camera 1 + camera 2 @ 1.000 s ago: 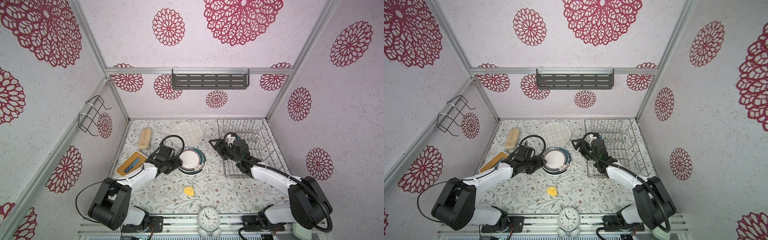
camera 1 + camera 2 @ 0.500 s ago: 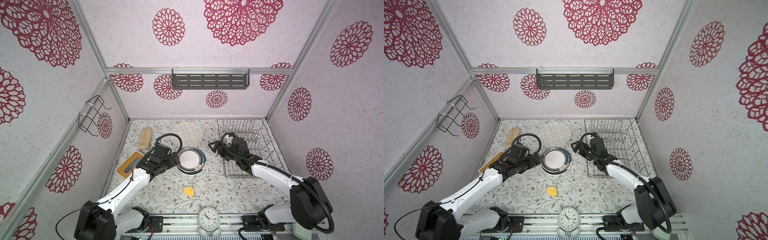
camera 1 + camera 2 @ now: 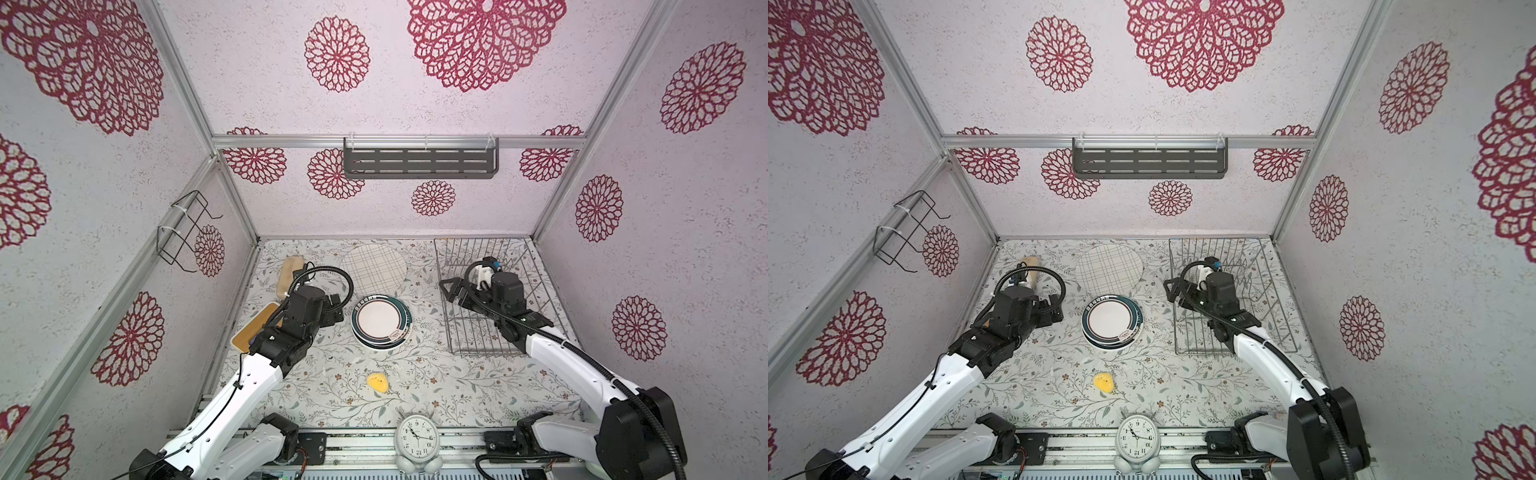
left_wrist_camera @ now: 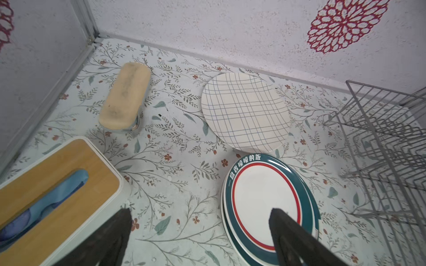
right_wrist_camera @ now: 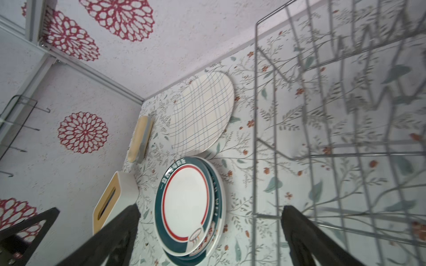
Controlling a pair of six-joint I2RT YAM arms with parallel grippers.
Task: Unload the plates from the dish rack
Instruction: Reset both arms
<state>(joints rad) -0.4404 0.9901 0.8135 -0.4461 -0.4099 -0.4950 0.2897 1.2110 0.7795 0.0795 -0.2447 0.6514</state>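
While the teal-rimmed plates (image 3: pixel 381 326) sit stacked on the table (image 3: pixel 436 386), left of the rack (image 3: pixel 469 332), the grid plate (image 3: pixel 373 269) lies flat just behind them. The left gripper (image 4: pixel 200 214) hangs beside the stack, jaws spread, holding nothing. The right gripper (image 5: pixel 210 209), equally wide and free, hovers at the rack's left edge.

Stack (image 3: pixel 1112 320) and grid plate (image 3: pixel 1108 270) flat beside the rack (image 3: pixel 1275 299)
Stack lies between left gripper (image 3: pixel 1057 311) and right gripper (image 3: pixel 1177 293); the right one at the rack's edge
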